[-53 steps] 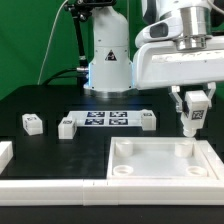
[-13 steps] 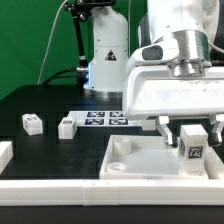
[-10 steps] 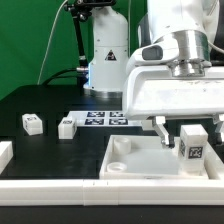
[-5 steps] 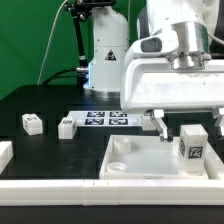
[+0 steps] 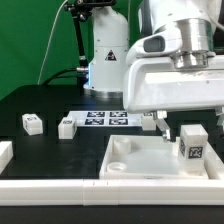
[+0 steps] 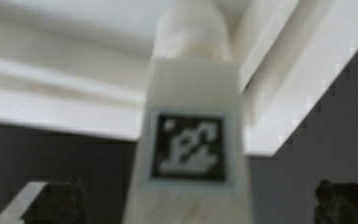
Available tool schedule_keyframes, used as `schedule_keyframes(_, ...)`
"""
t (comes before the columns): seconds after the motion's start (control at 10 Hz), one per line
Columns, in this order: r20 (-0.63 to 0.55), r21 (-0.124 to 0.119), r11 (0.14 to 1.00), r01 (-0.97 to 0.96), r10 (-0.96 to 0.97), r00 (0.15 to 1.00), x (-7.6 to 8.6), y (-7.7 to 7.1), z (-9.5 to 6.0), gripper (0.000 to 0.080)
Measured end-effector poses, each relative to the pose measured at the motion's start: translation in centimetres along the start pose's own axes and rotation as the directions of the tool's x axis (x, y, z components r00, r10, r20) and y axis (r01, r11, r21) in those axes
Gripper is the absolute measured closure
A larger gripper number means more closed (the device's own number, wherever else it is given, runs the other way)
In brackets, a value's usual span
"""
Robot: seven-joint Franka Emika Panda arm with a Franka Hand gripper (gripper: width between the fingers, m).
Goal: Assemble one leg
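Observation:
The leg (image 5: 192, 143), a small white post with a black-and-white tag, stands upright in the near corner of the white panel (image 5: 130, 165), on the exterior view's right. My gripper (image 5: 190, 127) is above it and open, with one finger (image 5: 163, 131) clear of the leg on each side. In the wrist view the leg (image 6: 194, 120) fills the middle. The dark fingertips (image 6: 48, 200) sit apart at the edges and do not touch it.
Two loose legs (image 5: 33, 123) (image 5: 67, 127) lie on the black table at the exterior view's left. A third (image 5: 148, 121) sits by the marker board (image 5: 100, 119). A white part (image 5: 4, 152) is at the left edge, and the arm's base (image 5: 105, 60) is behind.
Earlier my gripper held the leg in the air above the panel's far right. Now the leg stands in the panel's corner, and my open gripper has risen slightly.

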State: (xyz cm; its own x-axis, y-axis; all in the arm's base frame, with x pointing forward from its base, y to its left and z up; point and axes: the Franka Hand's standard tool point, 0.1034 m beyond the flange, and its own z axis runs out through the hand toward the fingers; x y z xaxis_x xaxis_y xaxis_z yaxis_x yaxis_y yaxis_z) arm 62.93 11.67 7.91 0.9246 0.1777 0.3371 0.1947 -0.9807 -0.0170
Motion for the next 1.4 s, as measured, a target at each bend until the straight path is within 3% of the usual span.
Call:
schedule_keyframes(0.2,0.144,0.018,1.0,-0.01,0.008,0.99,-0.5,0.9,0.1,0.015)
schedule_keyframes(0.3,0.286,0.027,1.0,-0.014,0.005,0.958,-1.2,1.3,-0.1,0.015)
schedule_keyframes(0.4,0.32,0.025,0.999,-0.02,0.011,0.948,-0.6,2.0,0.0,0.015)
schedule_keyframes(0.6,0.44,0.03,0.999,-0.033,0.017,0.898,-1.0,2.0,-0.1,0.015)
schedule_keyframes(1.4,0.415,0.02,0.999,-0.051,0.038,0.909,0.6,2.2,0.1,0.015)
